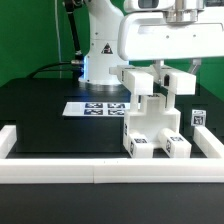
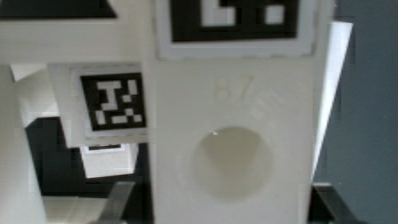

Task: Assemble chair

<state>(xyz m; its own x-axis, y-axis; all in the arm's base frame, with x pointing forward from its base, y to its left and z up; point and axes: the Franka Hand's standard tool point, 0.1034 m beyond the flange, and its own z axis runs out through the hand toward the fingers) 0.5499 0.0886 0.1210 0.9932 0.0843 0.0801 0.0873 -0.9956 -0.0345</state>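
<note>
Exterior view: 1 claw [image 1: 172, 80] gripping 1 chair [image 1: 150, 125]; 1 marker board [image 1: 95, 107] nearby.

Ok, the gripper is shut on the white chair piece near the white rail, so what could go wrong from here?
1. The gripper pinches only the upper part of the chunky matte white plastic chair assembly. The tall tagged stack below the grip may tilt or slip.
2. The assembly's lower end is close to the long low white border rail, so a shift toward the rail could catch on it.
</note>
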